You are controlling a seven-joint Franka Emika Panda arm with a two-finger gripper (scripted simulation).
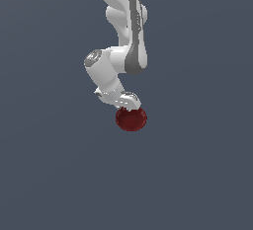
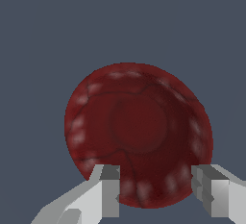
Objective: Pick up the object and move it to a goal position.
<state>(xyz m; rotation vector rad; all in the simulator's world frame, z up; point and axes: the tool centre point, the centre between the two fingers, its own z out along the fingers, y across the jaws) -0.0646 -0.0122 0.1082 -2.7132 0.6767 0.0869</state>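
One bowl [image 2: 138,139] on the desk [image 2: 43,31]; tool [image 2: 156,192] spread open just above its rim, fingers [image 2: 109,189] at 6 o'clock.

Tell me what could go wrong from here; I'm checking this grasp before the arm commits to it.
1. The gripper is open with its fingers straddling only the near edge of the dark red bowl; closing on that shallow, glossy rim could slip.
2. A grip so far from the bowl's middle may let it tilt or drop when lifted.
3. Descending further, a fingertip could push the bowl aside instead of straddling the rim.
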